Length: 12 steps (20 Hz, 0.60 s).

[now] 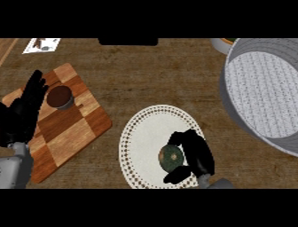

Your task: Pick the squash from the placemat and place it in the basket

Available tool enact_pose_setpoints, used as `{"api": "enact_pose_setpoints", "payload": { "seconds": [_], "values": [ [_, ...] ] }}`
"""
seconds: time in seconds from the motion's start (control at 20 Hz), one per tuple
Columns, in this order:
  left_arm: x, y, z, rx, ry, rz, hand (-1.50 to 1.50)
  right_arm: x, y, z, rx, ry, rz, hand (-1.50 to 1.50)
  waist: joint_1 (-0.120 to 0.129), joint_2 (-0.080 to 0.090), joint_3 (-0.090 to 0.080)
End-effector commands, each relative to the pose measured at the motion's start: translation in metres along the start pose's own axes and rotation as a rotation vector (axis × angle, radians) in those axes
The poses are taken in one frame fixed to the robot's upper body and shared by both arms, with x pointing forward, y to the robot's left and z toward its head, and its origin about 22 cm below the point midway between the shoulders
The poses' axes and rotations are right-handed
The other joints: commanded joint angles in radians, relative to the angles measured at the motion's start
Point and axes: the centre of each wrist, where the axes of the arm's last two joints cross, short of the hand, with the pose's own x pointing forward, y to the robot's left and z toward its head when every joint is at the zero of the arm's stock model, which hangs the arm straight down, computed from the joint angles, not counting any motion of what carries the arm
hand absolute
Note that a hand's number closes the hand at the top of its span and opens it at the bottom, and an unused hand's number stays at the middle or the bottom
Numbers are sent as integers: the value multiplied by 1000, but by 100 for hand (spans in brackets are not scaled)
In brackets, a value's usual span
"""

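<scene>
- One right hand (196, 153) curls its fingers (186, 138) around the squash (170, 158) on the placemat (148, 133).
- Squash looks hard, rounded, probably slippery; gripping across its widest part seems safest.
- Left hand (17, 116) rests open.

The right robot hand (194, 153) is covering the right side of the dark green squash (170, 158) on the white placemat (153, 128), leaving most of it showing. The grey basket (296, 144) at the counter's right edge is running out of view. The left robot hand (17, 113) is hiding part of the checkered cutting board (73, 128). A white card (41, 45) and a dark object (128, 41) at the counter's far edge are proving too small to identify.
</scene>
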Motion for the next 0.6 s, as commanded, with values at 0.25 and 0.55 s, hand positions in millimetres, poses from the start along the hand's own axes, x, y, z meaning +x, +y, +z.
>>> {"api": "enact_pose_setpoints", "payload": {
  "seconds": [0.25, 0.55],
  "values": [
    [-2, -23, -9, -22, 9, 14, 0, -38, 73, 24, -32, -125, 74, 150, 18, 36, 23],
    [6, -14, -12, -6, -10, 6, 0, -24, 69, 40, -195, -256, -186, 150, 15, 31, 25]
  ]
}}
